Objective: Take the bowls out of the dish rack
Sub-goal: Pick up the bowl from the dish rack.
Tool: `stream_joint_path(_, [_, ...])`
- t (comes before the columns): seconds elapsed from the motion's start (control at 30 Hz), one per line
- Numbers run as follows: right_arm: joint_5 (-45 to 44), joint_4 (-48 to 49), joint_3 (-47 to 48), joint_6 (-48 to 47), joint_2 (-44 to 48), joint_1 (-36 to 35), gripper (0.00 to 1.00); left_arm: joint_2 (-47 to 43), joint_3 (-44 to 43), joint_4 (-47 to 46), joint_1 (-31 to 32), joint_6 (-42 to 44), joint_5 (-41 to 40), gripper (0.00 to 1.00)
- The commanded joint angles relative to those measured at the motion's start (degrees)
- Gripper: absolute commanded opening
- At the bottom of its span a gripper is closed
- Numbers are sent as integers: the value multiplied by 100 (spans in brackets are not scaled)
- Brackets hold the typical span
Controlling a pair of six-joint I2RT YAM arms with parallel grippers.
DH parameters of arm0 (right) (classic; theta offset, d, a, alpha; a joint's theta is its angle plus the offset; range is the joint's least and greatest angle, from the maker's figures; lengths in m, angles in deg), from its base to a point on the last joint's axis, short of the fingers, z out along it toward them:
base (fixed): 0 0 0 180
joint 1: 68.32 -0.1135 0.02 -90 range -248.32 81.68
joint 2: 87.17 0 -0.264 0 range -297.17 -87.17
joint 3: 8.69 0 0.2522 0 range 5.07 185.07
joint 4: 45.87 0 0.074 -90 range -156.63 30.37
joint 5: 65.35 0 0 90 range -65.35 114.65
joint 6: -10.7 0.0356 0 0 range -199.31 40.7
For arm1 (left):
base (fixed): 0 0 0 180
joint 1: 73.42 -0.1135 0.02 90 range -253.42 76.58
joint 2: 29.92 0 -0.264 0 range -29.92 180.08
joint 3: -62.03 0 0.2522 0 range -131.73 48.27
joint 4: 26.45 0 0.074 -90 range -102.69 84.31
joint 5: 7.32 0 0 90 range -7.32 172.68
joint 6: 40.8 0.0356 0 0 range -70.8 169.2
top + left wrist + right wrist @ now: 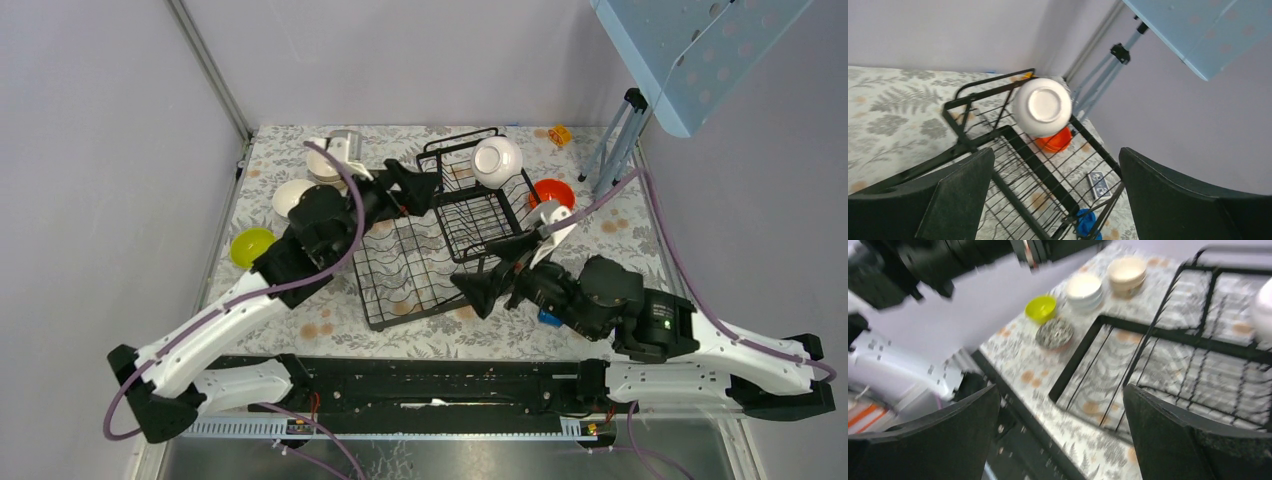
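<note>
The black wire dish rack (pixel 405 268) stands mid-table. A white bowl (pixel 497 160) lies bottom-up in its raised upper basket, also seen in the left wrist view (pixel 1042 106). An orange bowl (pixel 553 192) sits on the table right of the rack. A yellow-green bowl (pixel 250 246), white bowls (pixel 292 197) and a cream stack (pixel 325 162) rest on the left. A dark-patterned bowl (pixel 1054 333) shows in the right wrist view. My left gripper (pixel 412 190) hangs open over the rack's back left. My right gripper (pixel 497 272) is open at the rack's front right corner. Both are empty.
A tripod (pixel 615 145) and a pale blue perforated panel (pixel 690 50) stand at the back right. A small yellow block (pixel 560 134) lies at the far edge. A blue block (pixel 1087 223) and a card deck (pixel 1098 184) lie on the table by the rack.
</note>
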Motion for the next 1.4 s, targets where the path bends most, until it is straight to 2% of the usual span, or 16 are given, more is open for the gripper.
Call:
stream_joint_path(0.0, [-1338, 857, 794, -1169, -470, -33, 100, 389, -278, -1015, 15, 127, 829, 99])
stream_joint_path(0.1, [-1992, 1041, 1434, -1729, -935, 6, 100, 551, -219, -1404, 13, 54, 913, 99])
stream_joint_path(0.2, [-1858, 1321, 1740, -1989, -1224, 431, 100, 809, -286, -1564, 5, 62, 985, 99])
stream_joint_path(0.33, [-591, 937, 2028, -962, -1609, 2029, 100, 1208, -476, -1388, -8, 43, 1021, 99])
stream_joint_path(0.4, [-289, 950, 1957, -619, -1741, 2676, 100, 1298, -465, -1413, -53, 2, 1017, 99])
stream_joint_path(0.47, [39, 1078, 1766, -274, -1805, 3303, 100, 1342, -391, -1524, -140, -55, 1091, 99])
stream_joint_path(0.67, [1784, 1709, 1031, 1146, -1932, 5387, 97, 1532, -355, -1707, -675, -521, 1659, 99])
stream_joint_path(0.77, [2501, 2181, 830, 1599, -2125, 6101, 95, 1682, -407, -1820, -853, -612, 1920, 98])
stream_joint_path(1.03, [3494, 3661, -27, 2936, -2675, 6825, 91, 2500, -1046, -1734, -942, -755, 2210, 89])
stream_joint_path(1.2, [3667, 4155, -365, 3147, -2823, 6837, 91, 2891, -1315, -1611, -940, -839, 2228, 84])
stream_joint_path(1.37, [3678, 4064, -372, 3094, -2914, 6836, 91, 3110, -1346, -1469, -942, -853, 2085, 81])
